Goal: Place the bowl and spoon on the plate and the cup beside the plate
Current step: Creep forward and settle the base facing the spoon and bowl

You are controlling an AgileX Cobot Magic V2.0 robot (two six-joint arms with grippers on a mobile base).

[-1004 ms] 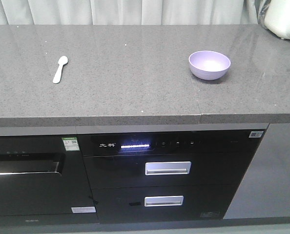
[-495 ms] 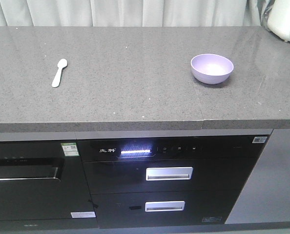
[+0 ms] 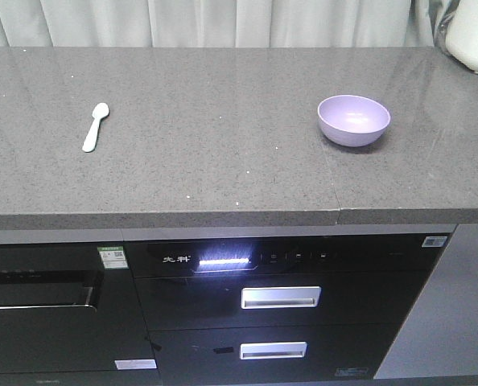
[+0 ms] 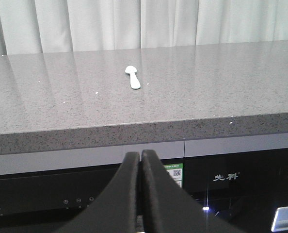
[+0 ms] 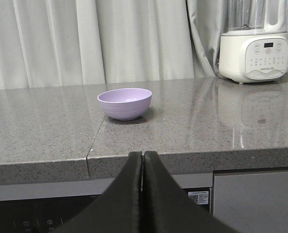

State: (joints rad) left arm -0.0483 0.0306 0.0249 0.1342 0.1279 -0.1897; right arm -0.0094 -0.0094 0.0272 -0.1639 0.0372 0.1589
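On the left of the grey countertop (image 3: 215,121) the spoon (image 3: 96,126) lies flat, scoop away from the front edge and handle angled toward it, with bare stone all round. The left gripper (image 4: 140,153) hangs in front of and above the counter edge, its two dark fingers pressed together with nothing between them, aimed roughly at the spoon. Right of centre the bowl (image 3: 353,120) sits upright and empty, well apart from the spoon and near a seam in the stone. The right gripper (image 5: 142,153) is likewise closed on nothing, before the counter and above the height of its top, and lined up with the bowl. At the far right stands a white appliance (image 5: 253,41) with a control panel.

Neither the plate nor the cup shows in any view, so I judge the task to be at its very start: nothing is arranged and both arms are short of the counter. The next move calls for an arm to go forward over the edge, spread its fingers and reach; where to carry things is unclear until the plate is found.

The front view alone shows spoon and bowl together and the gap between them, plus the drawer fronts (image 3: 279,297) beneath. Each wrist view shows only its own object, yet only these show the fingers, and the right one shows the appliance's control panel.
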